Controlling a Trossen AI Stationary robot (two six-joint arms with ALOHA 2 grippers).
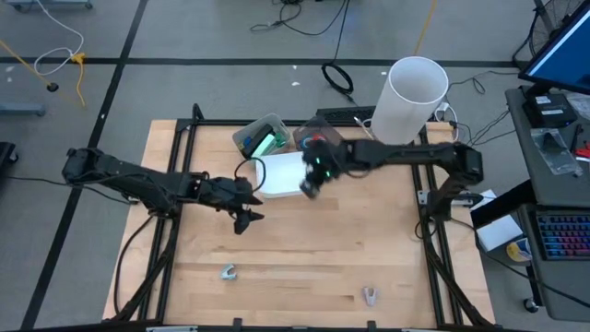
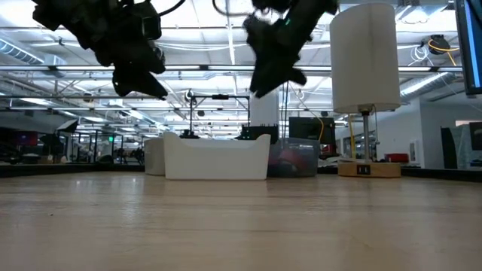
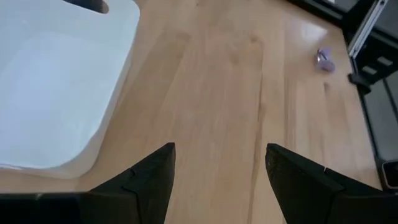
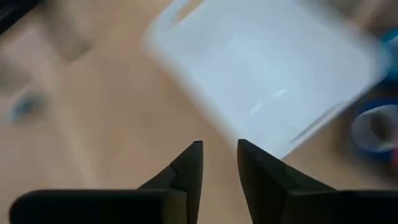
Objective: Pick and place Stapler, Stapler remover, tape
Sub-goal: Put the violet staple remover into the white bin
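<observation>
I am watching the left gripper (image 1: 245, 219) hanging above the bare wooden table (image 1: 304, 249), its fingers (image 3: 146, 180) spread wide with nothing between them; in the left wrist view they are framing plain boards beside the white tray (image 3: 56, 93). I am seeing that tray (image 1: 281, 173) only in part from above, since the right gripper (image 1: 311, 184) is hovering over its right edge and covering it. The right fingers (image 4: 186, 171) are standing narrowly apart, empty; the right wrist view is smeared, so I am reading little from it beyond the tray (image 4: 267, 74) and a blue tape roll (image 4: 373, 127) cut off at the picture's edge. Behind the tray, the clear containers (image 1: 261, 136) are holding something green and something red and blue that I cannot make out. Two small objects are lying near the front edge: a bluish one (image 1: 228, 271) to the left and a pale greyish one (image 1: 370, 295) further right; whether either is the stapler or the remover I cannot tell. A white cylinder (image 1: 408, 100) is standing at the rear right. In the low view, both grippers are hanging clear of the table, and an open hall with ceiling lights is stretching out behind. A desk with a keyboard (image 1: 560, 235) is sitting off to the right of the table.
</observation>
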